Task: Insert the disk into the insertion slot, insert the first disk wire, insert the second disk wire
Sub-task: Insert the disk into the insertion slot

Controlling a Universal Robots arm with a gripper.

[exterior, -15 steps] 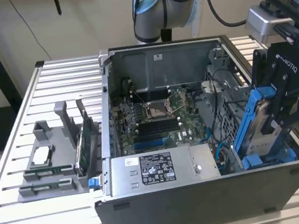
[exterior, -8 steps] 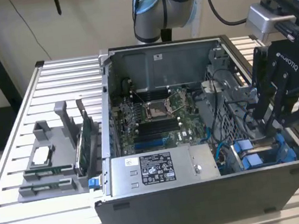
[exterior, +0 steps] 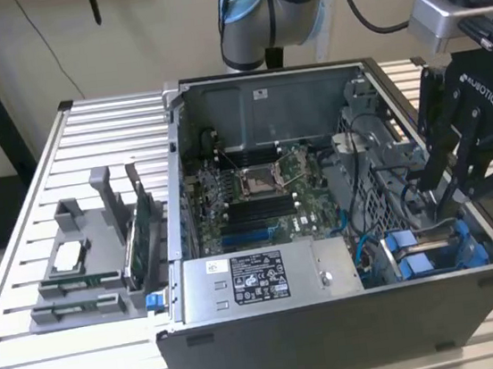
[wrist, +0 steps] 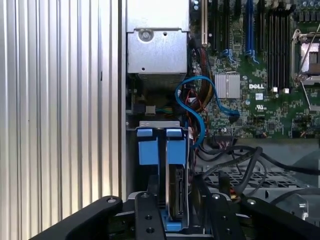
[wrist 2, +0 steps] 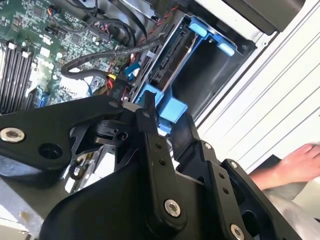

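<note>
The disk (wrist: 178, 192) stands on edge in its blue carrier frame (wrist: 175, 150) inside the insertion slot (wrist: 157, 123), the grey bay at the case's front corner. My black gripper (wrist: 180, 201) reaches down over it, one finger on each side of the frame, standing open. In the second wrist view the fingertips stand apart above the blue frame (wrist 2: 172, 107), and the disk (wrist 2: 172, 57) runs away from the gripper (wrist 2: 167, 112) along the slot (wrist 2: 212, 75). In the exterior view the gripper (exterior: 451, 200) hangs over the blue frame (exterior: 417, 253) at the case's near right corner. A blue wire (wrist: 200, 100) and black wires (wrist: 235, 160) lie loose beside the slot.
The open computer case (exterior: 337, 335) lies on a slatted metal table (exterior: 71, 368). A grey power-supply box (exterior: 267, 276) sits beside the slot, with the green motherboard (exterior: 256, 192) behind it. A grey parts holder (exterior: 85, 258) stands at the exterior view's left. A person's hand (wrist 2: 295, 162) rests by the table.
</note>
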